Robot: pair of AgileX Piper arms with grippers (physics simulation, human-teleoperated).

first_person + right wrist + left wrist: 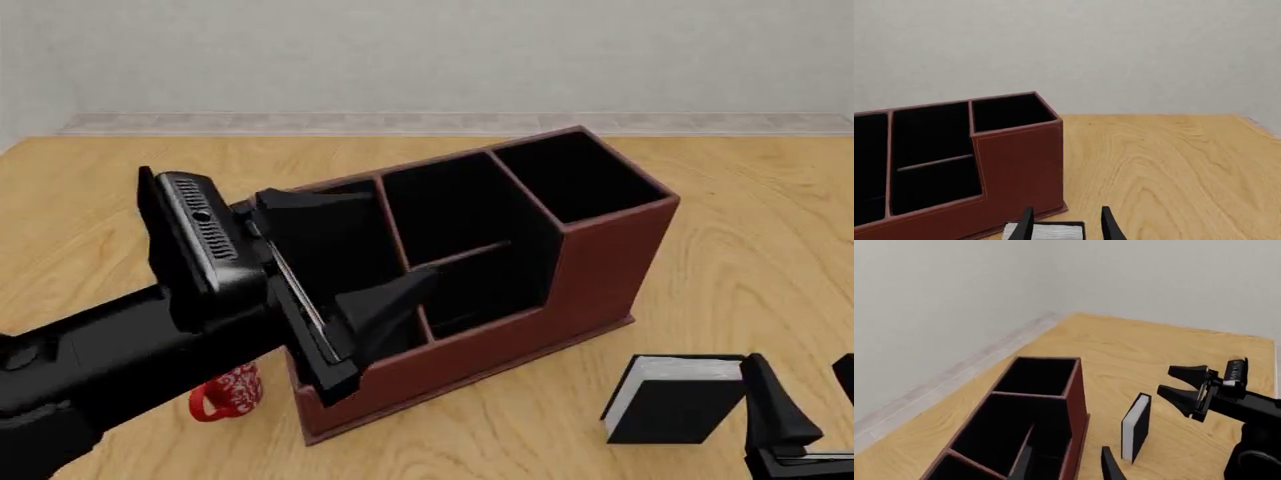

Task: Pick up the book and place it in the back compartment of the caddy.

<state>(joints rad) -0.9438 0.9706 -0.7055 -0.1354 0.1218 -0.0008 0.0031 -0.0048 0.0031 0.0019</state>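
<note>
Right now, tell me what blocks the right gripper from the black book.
Nothing visible does. The right gripper is open beside the upright black hardcover book, with bare wooden table between them. The reddish-brown caddy stands apart.

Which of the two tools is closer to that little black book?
The right tool: it sits open right at the book, one finger beside its cover. The left tool hangs open over the caddy, well away from the book.

Left hand [340,290] blocks the left compartment from above.
</note>
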